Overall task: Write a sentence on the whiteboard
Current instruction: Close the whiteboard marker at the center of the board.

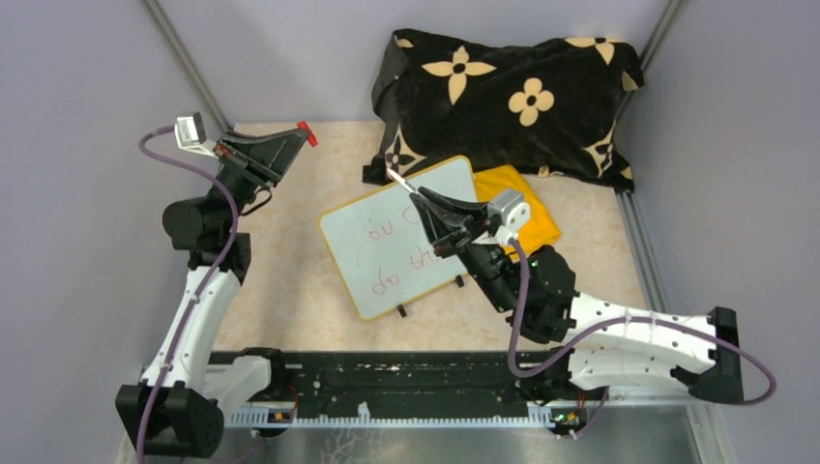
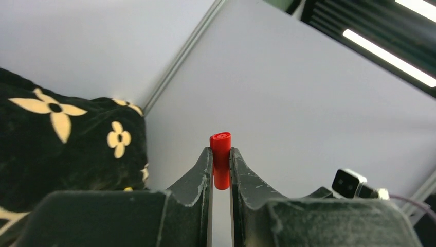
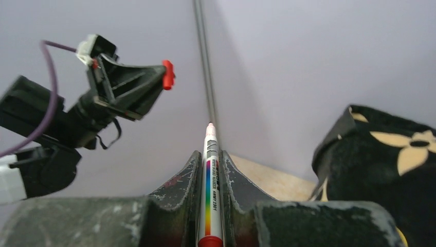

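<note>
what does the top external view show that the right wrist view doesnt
Only the top external view shows the whiteboard with the red sentence and the yellow cloth beside it. Only the right wrist view shows the marker's rainbow stripe and printed label up close. Both show the right gripper shut on the marker, the left gripper raised and shut on the red cap, and the black flowered blanket.

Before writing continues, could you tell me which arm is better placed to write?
Likely right: the right gripper holds the marker above the whiteboard; the left gripper holds only the red cap.
</note>
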{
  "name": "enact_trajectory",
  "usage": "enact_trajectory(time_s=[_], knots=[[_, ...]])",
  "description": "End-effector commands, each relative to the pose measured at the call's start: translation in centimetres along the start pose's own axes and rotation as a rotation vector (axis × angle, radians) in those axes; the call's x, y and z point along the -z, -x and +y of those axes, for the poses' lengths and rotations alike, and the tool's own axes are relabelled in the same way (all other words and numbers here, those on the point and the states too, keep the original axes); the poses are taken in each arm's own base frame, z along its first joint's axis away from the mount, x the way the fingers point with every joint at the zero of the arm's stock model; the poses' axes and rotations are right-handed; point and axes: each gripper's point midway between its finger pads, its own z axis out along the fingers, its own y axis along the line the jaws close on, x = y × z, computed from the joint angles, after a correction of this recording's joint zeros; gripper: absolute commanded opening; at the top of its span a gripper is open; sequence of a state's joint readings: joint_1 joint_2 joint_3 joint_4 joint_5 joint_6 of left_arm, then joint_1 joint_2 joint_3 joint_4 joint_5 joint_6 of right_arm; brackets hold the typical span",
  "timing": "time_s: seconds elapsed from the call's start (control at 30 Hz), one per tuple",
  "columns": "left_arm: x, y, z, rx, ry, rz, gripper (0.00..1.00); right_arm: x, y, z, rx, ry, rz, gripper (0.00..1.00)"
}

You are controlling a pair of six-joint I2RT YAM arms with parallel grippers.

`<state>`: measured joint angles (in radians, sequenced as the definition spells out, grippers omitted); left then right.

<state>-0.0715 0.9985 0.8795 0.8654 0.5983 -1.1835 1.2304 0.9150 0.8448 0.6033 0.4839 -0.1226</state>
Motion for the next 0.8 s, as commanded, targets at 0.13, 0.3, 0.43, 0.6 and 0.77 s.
enact_trajectory(time_s=[0.13,0.3,0.43,0.6,0.77], knots=[[-0.2,1.6,-3.7,0.211,-0.098,-0.087,0.00,-0.7,4.7,3.6,0.070,0.037,-0.286,0.00],[0.1,1.2,-4.5,0.308,-0.097,-0.069,0.00,-1.0,4.3,5.7,0.067,0.076,-0.333,0.00],[0.2,1.1,-4.8,0.339,-0.078,-0.069,0.00,-1.3,4.4,8.1,0.101,0.111,-0.375,0.00],[0.0,0.6,-5.0,0.375,-0.077,-0.052,0.00,-2.4,4.1,9.6,0.114,0.113,-0.380,0.00],[0.0,0.3,-5.5,0.388,-0.082,-0.035,0.00,-3.1,3.7,10.1,0.108,0.102,-0.381,0.00]])
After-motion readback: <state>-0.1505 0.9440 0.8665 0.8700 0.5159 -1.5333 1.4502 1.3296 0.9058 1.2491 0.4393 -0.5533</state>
